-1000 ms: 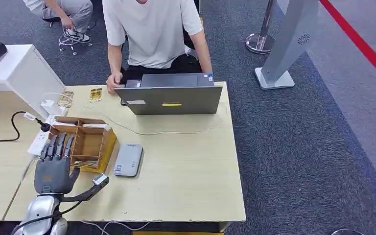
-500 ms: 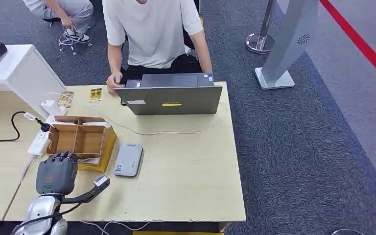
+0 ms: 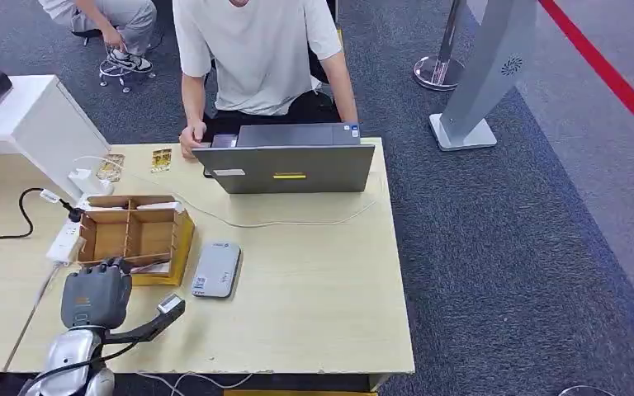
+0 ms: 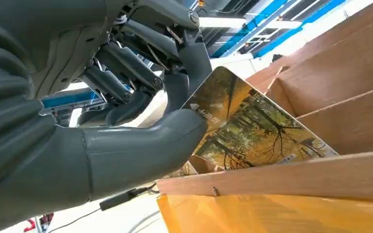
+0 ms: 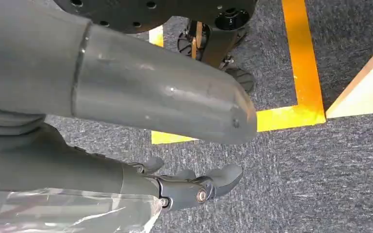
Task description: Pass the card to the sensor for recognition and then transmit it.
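At the table's front-left corner, the card is only just grasped.
Left hand (image 3: 95, 295) pinches the card (image 4: 252, 128) inside the wooden box (image 3: 136, 239); right hand (image 5: 194, 187) hangs with nothing in it, fingers loosely curled. Lifting, presenting to the sensor (image 3: 217, 269) and handing over seem still to do.

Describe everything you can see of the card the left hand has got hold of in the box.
The card is thin, flat and glossy, printed with a yellow-green scene of trees and a strip of small white characters near one rounded corner. The left hand pinches that corner between thumb and fingers. The card is tilted, its far end down inside a compartment of the wooden box, behind the near wall.
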